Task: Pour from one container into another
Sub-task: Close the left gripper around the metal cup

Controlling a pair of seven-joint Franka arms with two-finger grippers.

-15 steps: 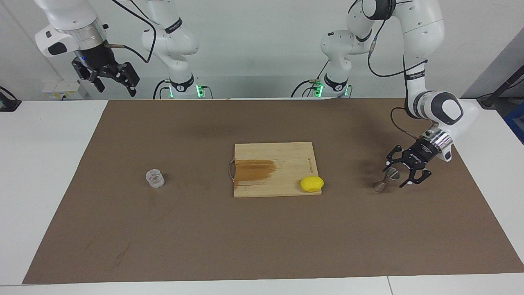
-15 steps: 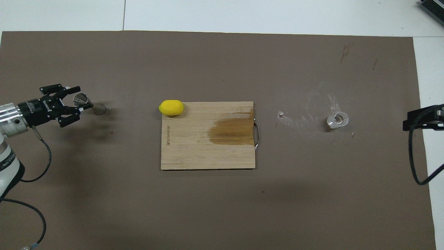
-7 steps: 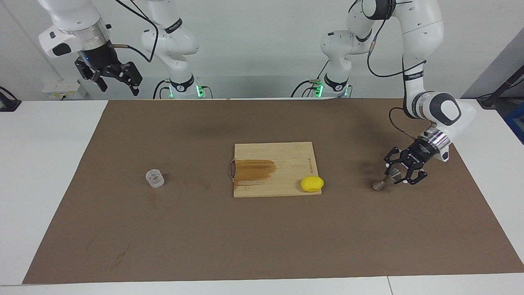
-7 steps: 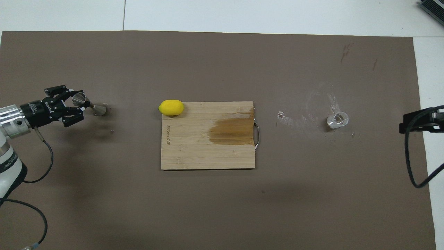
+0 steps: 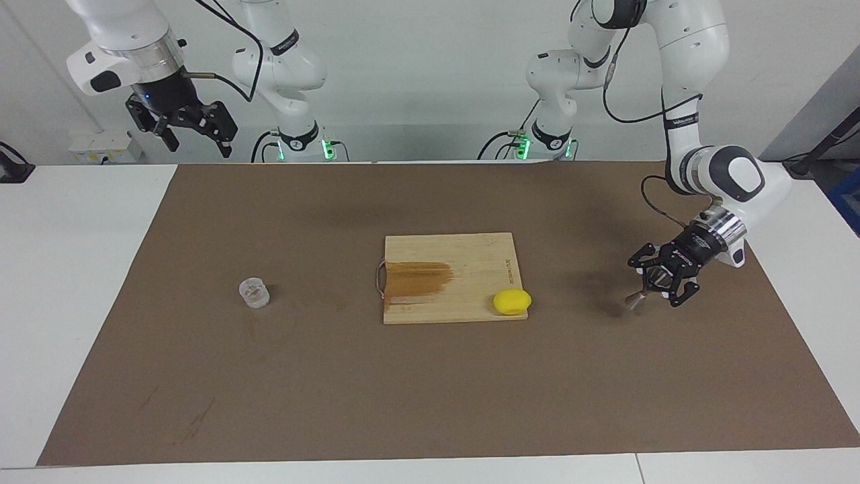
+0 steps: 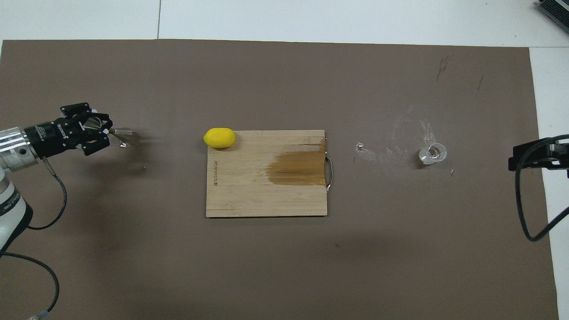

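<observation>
Since a second ago the left hand [image 5: 653, 284] has clamped shut on the jigger [image 5: 635, 300] and tipped it up off the mat, and the right hand [image 5: 191, 131] has drifted a touch toward the middle of the worktop's robot edge. The jigger was resting on the mat [image 5: 430, 376] with the fingers wide around its upper cone; now those fingers are pinched tight on that cone and the jigger hangs tilted, its lower cone pointing out and down, its shadow on the mat beneath it. From overhead the left hand [image 6: 98, 130] comes in low from the left arm's end, the jigger [image 6: 122, 134] sticking out past the fingertips toward the board.

The right hand hangs high over the robots' edge of the worktop at the right arm's end, fingers spread, gripping nothing; that arm waits. In the overhead view only a dark edge of it [image 6: 535, 155] shows at the border.

The cup [image 5: 254, 293] stands upright on the mat toward the right arm's end, well apart from both hands. Overhead, the cup [image 6: 432, 154] sits amid pale smears on the mat [image 6: 284, 266].

Between cup and jigger lies the board [image 5: 463, 259], with a dark wet-looking patch by its wire handle. The lemon [image 5: 512, 301] rests on the board's corner farthest from the robots, on the left arm's side. Overhead, the lemon [image 6: 219, 137] overhangs the board [image 6: 258, 195] edge slightly.
</observation>
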